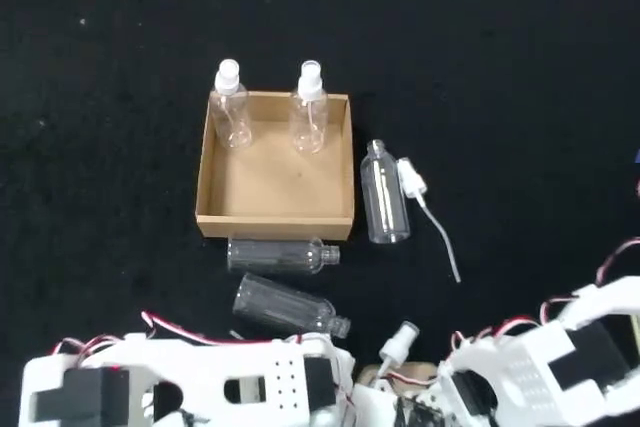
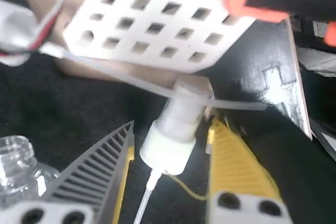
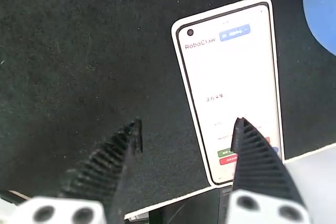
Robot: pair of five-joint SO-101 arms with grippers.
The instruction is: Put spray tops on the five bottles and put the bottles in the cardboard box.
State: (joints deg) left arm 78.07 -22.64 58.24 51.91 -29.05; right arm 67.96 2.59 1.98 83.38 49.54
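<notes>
Left wrist view: the left jaws stand parted around a loose spray top [image 2: 176,129], a thin gap on each side, with the neck of an uncapped bottle [image 2: 17,156] just beside them, while the right jaws gape wide above a phone [image 3: 231,87] on the black tabletop [image 3: 79,51]. Farther out, two capped bottles [image 1: 229,107] stand inside the cardboard box [image 1: 204,172] against its far wall, and two more bare bottles [image 1: 384,192] lie just outside it.

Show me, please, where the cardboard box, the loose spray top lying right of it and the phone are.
cardboard box [image 1: 275,225]: high view, front wall.
loose spray top [image 1: 410,179]: high view, white head.
phone [image 3: 231,87]: right wrist view, middle of the screen.
</notes>
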